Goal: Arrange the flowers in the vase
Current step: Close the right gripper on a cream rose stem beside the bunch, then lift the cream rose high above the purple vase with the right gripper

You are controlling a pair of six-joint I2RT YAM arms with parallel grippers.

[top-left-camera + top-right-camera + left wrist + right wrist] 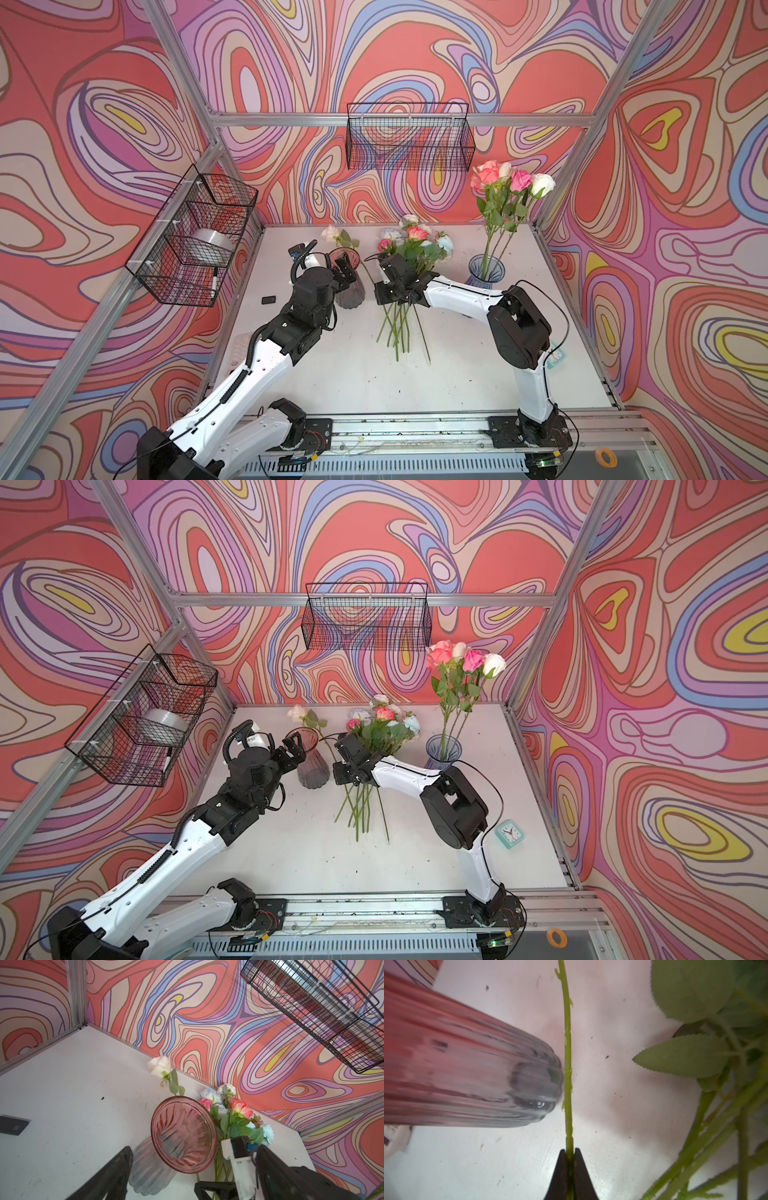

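left wrist view gives you the only readable writing: "4b" on a dark card [13,1127] lying on the white, speck-strewn table [353,374]. swirled coral-and-lilac walls [415,50] and aluminium framing [399,119] close you in. your left gripper [193,1149] stands jaws wide apart at the pink vase [149,1165]. your right gripper [570,1152] is clamped on a green stem [567,1064] just beside its base. loose flowers [415,245] lie between that vase and the blue vase [486,270], which holds more upright.

Spread hand [193,1148] flanking pink vase [152,1169], flowers [239,1120] beside.
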